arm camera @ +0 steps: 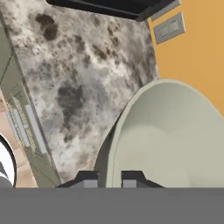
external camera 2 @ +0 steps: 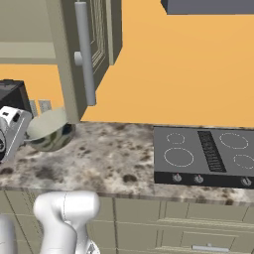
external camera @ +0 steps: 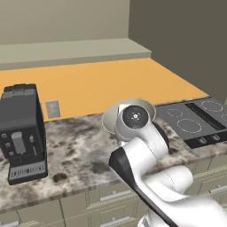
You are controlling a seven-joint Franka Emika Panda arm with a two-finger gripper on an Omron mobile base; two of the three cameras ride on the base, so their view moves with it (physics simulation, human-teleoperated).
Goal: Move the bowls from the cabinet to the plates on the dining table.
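A deep bowl point(arm camera: 175, 140), pale grey-green inside and dark and mottled outside, hangs tilted on its side above the speckled counter point(arm camera: 74, 87). My gripper point(arm camera: 110, 179) is shut on the bowl's rim, one fingertip point(arm camera: 87, 178) outside and the other inside. In the right base view the bowl point(external camera 2: 49, 131) hangs just off the counter, below the open cabinet door point(external camera 2: 101, 39) with its long silver handle point(external camera 2: 85, 54). In the left base view the bowl point(external camera: 148, 106) shows behind my wrist. The plates and the dining table are out of view.
A black coffee machine point(external camera: 22, 133) stands on the counter point(external camera: 84, 146) at the left, with a wall socket point(external camera: 52, 108) behind it. A black cooktop point(external camera 2: 203, 154) lies to the right. Drawer fronts point(external camera 2: 173, 228) run below the counter edge.
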